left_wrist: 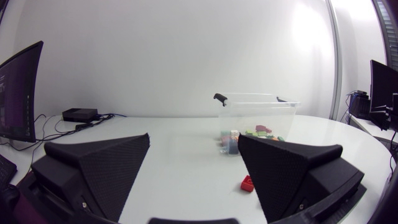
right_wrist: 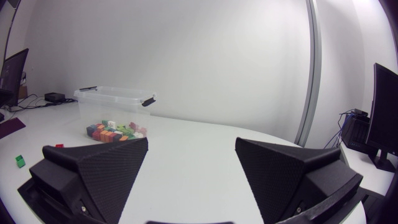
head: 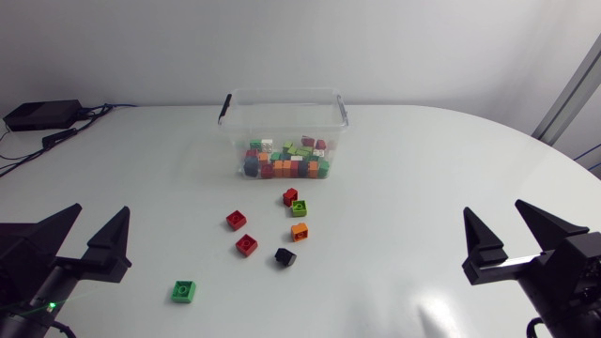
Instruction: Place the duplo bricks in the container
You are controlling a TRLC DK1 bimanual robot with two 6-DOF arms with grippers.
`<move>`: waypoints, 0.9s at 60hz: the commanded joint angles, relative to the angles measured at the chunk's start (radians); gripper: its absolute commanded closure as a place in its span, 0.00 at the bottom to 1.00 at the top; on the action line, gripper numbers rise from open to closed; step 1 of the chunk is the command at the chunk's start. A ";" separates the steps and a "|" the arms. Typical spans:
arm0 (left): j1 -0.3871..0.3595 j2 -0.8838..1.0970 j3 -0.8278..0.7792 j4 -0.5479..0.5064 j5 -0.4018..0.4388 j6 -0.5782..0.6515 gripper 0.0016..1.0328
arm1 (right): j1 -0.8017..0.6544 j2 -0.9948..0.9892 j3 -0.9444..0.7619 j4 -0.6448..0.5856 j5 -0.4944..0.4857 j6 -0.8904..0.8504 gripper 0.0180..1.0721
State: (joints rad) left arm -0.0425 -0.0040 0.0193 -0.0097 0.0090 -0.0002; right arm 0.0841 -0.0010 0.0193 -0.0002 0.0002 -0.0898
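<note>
Six loose duplo bricks [head: 246, 245] cluster mid-table, just in front of the clear container [head: 282, 131] by the far edge, and a lone green brick [head: 184, 291] strays toward the near left corner. The danger, I'd say: that cluster is tight, so a broad finger could shove a neighbour away, and a small brick may twist loose or clip the container's rim. Left gripper [head: 99, 214] and right gripper [head: 493, 211] both gape wide at the near corners, empty, touching nothing.

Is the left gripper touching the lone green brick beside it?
Apart: head view shows bare table between the open left gripper and the small green duplo brick.
</note>
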 commanded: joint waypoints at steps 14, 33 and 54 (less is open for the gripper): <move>0.001 -0.010 0.076 -0.065 -0.007 -0.011 0.04 | -0.004 -0.004 0.044 -0.009 0.007 0.010 0.04; -0.020 0.183 0.268 -0.085 -0.006 -0.014 0.06 | 0.008 0.274 0.240 0.008 0.003 0.010 0.05; -0.086 0.656 0.542 -0.271 -0.006 0.054 0.12 | 0.059 0.705 0.449 0.003 0.007 0.101 0.05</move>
State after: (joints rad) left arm -0.1184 0.5488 0.4995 -0.2451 0.0090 0.0174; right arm 0.1318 0.6369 0.4225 0.0105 0.0036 -0.0360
